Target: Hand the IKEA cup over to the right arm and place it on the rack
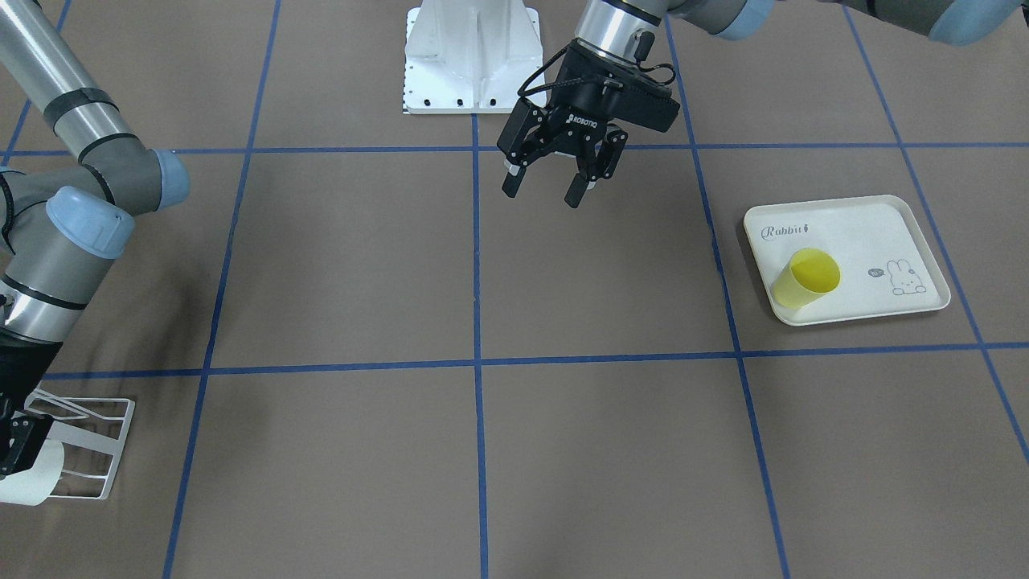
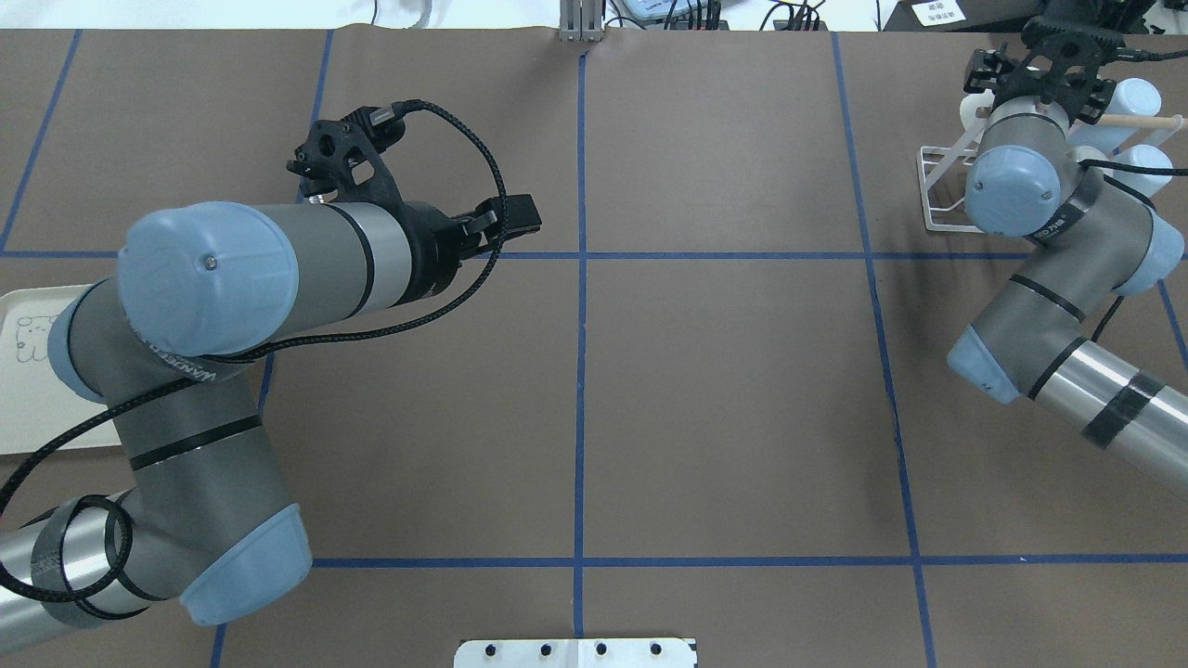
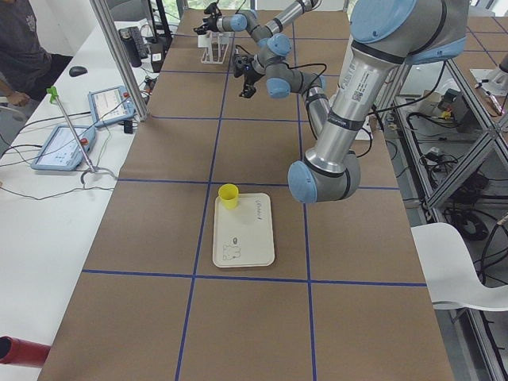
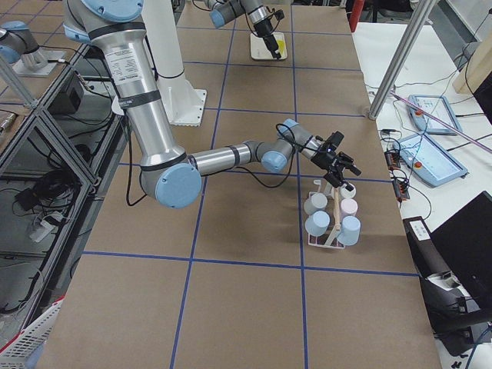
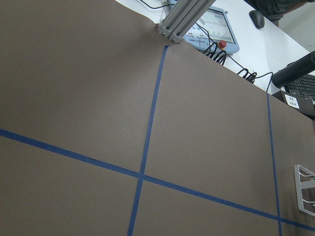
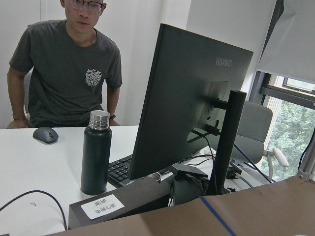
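One yellow cup (image 1: 806, 277) on tray (image 1: 884, 233), several pale cups (image 4: 317, 224) on rack (image 1: 84, 446)

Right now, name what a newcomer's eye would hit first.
The yellow cup sits on the cream rabbit tray at the robot's left end. The left gripper hangs open and empty over mid-table, while the right arm reaches over the white rack of pale cups.

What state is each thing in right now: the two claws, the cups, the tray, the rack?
left gripper: open, empty, above the table.
right gripper: at the rack; open.
yellow cup: upright on the tray.
tray: flat on the table.
rack: holding several pale cups.
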You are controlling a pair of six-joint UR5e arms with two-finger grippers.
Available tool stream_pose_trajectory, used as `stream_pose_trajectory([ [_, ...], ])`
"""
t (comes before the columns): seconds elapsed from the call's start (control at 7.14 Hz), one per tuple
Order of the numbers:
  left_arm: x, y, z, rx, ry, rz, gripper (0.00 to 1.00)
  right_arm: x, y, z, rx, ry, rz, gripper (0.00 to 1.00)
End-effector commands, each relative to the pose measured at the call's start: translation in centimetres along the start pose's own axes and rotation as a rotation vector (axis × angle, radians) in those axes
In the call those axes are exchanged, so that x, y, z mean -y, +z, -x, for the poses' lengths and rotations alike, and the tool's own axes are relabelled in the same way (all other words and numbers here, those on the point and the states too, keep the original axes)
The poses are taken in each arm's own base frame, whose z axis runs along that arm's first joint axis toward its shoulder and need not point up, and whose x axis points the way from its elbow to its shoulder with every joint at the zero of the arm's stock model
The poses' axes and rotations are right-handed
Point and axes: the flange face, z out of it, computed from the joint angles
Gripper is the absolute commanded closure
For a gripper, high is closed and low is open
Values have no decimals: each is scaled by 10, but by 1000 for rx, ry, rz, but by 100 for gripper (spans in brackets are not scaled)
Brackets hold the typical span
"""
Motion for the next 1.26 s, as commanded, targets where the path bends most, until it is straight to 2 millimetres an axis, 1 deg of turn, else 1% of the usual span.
stream_pose_trajectory([
  [0.0, 1, -1, -1, -3, 0, -1, 0, 15, -6, 8, 19, -13, -11, 1],
  [0.14, 2, -5, -2, -11, -1, 3, 0, 39, -13, 8, 45, -6, -6, 1],
  [0.28, 4, -8, -3, -13, 0, 17, 0, 67, -19, 4, 79, 15, 17, 1],
  [0.42, 12, -13, -4, -14, 2, 18, 0, 90, -26, 2, 104, 26, 20, 1],
  [0.56, 36, -18, 1, 11, 14, 37, 0, 107, -40, -2, 144, 54, 35, 1],
  [0.7, 64, -29, 7, 59, 46, 59, 0, 116, -59, -8, 186, 70, 64, 1],
  [0.84, 86, -36, 16, 122, 102, 74, 0, 123, -80, -15, 216, 70, 111, 1],
  [0.98, 104, -42, 25, 187, 171, 87, 0, 138, -108, -16, 246, 82, 160, 1],
  [1.12, 126, -47, 39, 257, 231, 121, 0, 147, -130, -14, 284, 113, 219, 1],
])
